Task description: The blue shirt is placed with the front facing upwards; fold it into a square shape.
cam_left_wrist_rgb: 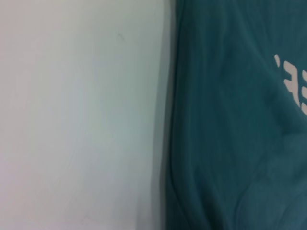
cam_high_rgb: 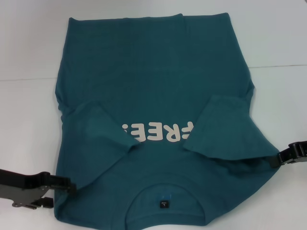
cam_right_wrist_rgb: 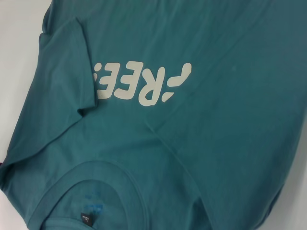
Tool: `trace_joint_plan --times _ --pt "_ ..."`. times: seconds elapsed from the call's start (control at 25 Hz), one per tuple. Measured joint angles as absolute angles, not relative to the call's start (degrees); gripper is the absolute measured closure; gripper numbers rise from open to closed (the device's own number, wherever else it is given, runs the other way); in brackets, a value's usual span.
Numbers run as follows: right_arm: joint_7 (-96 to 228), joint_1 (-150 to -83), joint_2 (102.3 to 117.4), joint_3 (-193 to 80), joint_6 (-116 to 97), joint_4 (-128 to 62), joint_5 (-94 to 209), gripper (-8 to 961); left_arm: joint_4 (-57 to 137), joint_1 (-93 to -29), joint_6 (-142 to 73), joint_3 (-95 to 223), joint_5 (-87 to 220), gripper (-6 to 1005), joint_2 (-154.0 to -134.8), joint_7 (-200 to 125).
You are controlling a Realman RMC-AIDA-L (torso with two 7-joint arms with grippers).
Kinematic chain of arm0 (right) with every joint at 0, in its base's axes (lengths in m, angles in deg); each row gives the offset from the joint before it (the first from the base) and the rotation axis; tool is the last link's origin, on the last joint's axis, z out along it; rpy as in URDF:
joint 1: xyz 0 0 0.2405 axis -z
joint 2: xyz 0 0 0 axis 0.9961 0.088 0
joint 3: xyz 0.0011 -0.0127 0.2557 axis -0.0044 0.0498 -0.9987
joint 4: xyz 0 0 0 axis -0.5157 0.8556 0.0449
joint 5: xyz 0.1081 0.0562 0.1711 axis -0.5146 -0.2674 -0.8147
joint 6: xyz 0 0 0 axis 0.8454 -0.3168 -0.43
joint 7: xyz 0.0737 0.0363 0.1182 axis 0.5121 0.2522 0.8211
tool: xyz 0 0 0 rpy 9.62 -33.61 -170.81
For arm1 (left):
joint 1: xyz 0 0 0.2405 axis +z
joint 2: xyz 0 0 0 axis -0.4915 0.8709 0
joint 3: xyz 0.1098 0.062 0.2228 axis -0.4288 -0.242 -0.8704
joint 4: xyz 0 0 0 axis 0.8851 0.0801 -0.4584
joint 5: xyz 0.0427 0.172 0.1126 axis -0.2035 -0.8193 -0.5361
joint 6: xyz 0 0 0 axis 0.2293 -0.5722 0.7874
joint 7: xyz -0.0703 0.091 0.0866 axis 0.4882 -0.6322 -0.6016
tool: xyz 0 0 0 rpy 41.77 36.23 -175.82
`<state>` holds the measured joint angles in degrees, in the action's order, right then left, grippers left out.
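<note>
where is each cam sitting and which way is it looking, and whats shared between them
Head view: on the robot's head, looking forward and down at the blue shirt on the white table; left gripper and right gripper at the shirt's sides.
Left wrist view: on the left arm, over the shirt's edge and bare table; no fingers show.
Right wrist view: on the right arm, over the collar; no fingers show.
Shared: the FREE lettering appears in all three.

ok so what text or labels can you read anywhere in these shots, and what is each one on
"FREE": cream block letters across the chest of the blue shirt, upside down in the head view, with both sleeves folded in over its ends.
Small black tag inside the collar: carries a tiny mark, too small to read.
Nothing else is legible.
</note>
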<state>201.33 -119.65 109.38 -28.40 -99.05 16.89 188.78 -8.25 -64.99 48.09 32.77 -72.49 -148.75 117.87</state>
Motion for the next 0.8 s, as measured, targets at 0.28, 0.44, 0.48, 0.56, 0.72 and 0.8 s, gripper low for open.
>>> trace_joint_plan --times 0.28,0.44,0.48,0.56,0.72,0.8 --pt "201.3 -119.9 109.36 -28.4 -99.0 16.9 188.8 906 -8.3 -65.0 48.1 32.4 -73.0 181 -148.8 118.0" --pt "201.3 -120.1 109.36 -28.4 -99.0 16.7 188.8 905 -8.1 -65.2 48.1 31.3 -73.1 183 -148.97 118.0" --pt "201.3 -120.1 109.36 -28.4 -99.0 16.7 188.8 905 -8.0 -65.3 48.1 31.2 -73.1 183 -148.99 118.0" --pt "201.3 -120.1 109.36 -28.4 -98.9 16.7 188.8 904 -7.8 -65.5 48.1 31.1 -73.1 184 -149.01 118.0" --pt "201.3 -120.2 109.36 -28.4 -98.9 16.6 188.8 905 -7.7 -65.7 48.1 31.1 -73.1 186 -149.02 118.0" --pt "201.2 -120.1 109.37 -28.4 -98.9 16.6 188.8 905 -7.7 -65.8 47.9 31.1 -73.1 186 -148.99 118.0"
